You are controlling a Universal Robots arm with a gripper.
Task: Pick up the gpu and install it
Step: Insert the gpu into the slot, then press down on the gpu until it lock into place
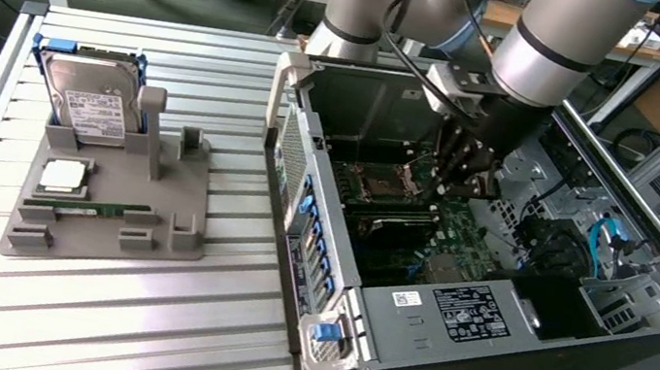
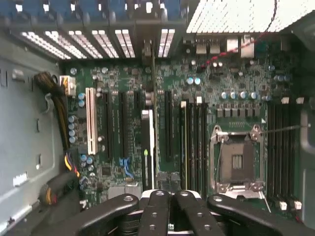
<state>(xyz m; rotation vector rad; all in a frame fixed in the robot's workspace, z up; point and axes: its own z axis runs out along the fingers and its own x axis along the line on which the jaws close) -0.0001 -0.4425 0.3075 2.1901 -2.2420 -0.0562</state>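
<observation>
Wrist view, end effector [image 2: 170, 209] closed and empty above motherboard [image 2: 236, 78], no legible writing.

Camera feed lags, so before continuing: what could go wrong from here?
The gripper is closed and empty above closely spaced slots; slightly off, it could bump into one.
</observation>
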